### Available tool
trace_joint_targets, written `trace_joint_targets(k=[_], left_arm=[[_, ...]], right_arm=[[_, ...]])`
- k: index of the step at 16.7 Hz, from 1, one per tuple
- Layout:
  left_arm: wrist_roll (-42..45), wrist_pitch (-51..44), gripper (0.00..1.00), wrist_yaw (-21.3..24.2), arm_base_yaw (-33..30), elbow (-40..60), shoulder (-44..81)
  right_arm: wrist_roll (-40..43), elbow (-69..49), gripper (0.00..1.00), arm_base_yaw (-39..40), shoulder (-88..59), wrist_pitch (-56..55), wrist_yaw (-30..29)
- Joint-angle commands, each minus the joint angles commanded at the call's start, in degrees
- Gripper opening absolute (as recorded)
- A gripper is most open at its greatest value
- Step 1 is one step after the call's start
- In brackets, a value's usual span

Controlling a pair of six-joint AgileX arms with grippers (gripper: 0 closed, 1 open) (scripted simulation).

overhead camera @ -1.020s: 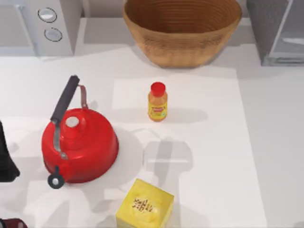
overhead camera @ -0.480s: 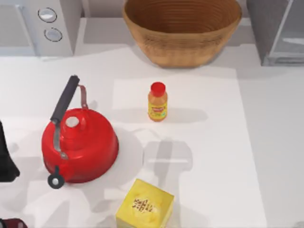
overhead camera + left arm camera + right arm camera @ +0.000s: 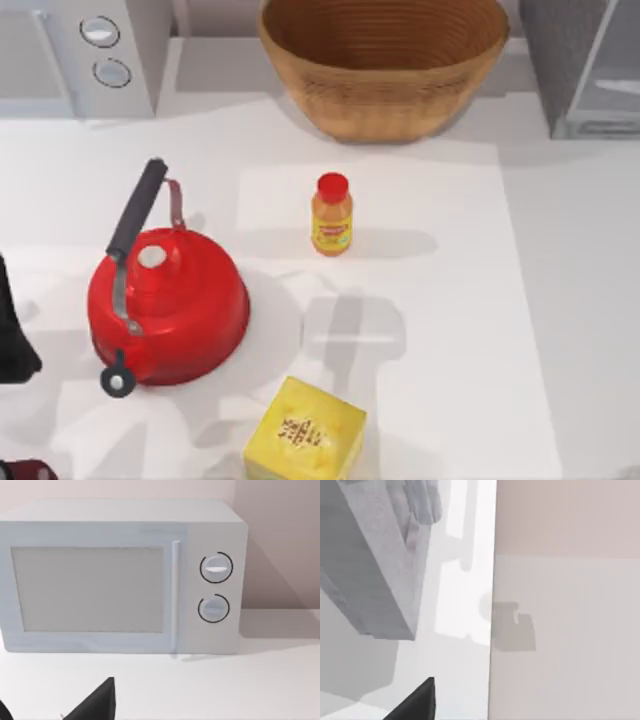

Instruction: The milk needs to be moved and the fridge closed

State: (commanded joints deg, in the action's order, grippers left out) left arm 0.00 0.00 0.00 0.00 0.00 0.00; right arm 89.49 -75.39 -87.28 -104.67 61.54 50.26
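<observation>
No change from the earlier frames; the fridge (image 3: 590,65) stands dark grey at the table's (image 3: 560,300) far right; claw states cannot be told.

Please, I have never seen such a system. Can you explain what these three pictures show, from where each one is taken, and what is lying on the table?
This is a simulated pair of AgileX robot arms at a white table. One camera looks down from above. It shows a red kettle, an orange bottle, a yellow box, a wicker basket, a microwave at the back left and the dark grey fridge at the back right. The dark shape at the left edge is the left arm. The other two cameras sit on the wrists: the left one faces the microwave, the right one sees the fridge beside a wall. I see no milk carton.
</observation>
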Motion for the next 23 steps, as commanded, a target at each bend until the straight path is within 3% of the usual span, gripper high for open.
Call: trace_joint_targets(k=[6, 10, 13, 19, 23], left_arm=[[0.00, 0.00, 1.00, 0.00, 0.00, 0.00, 0.00], [0.00, 0.00, 1.00, 0.00, 0.00, 0.00, 0.00], [0.00, 0.00, 1.00, 0.00, 0.00, 0.00, 0.00], [0.00, 0.00, 1.00, 0.00, 0.00, 0.00, 0.00], [0.00, 0.00, 1.00, 0.00, 0.00, 0.00, 0.00]], right_arm=[[-32.66, 0.26, 1.00, 18.83, -0.09, -25.95, -4.83], [-47.67, 0.76, 1.00, 29.37, -0.17, -39.40, -7.11], [-52.71, 1.07, 1.00, 33.64, -0.22, -44.27, -7.83], [-53.13, 1.51, 1.00, 33.53, 0.08, -44.90, -7.91], [-58.81, 4.78, 1.00, 39.25, 0.63, -47.54, -14.09]])
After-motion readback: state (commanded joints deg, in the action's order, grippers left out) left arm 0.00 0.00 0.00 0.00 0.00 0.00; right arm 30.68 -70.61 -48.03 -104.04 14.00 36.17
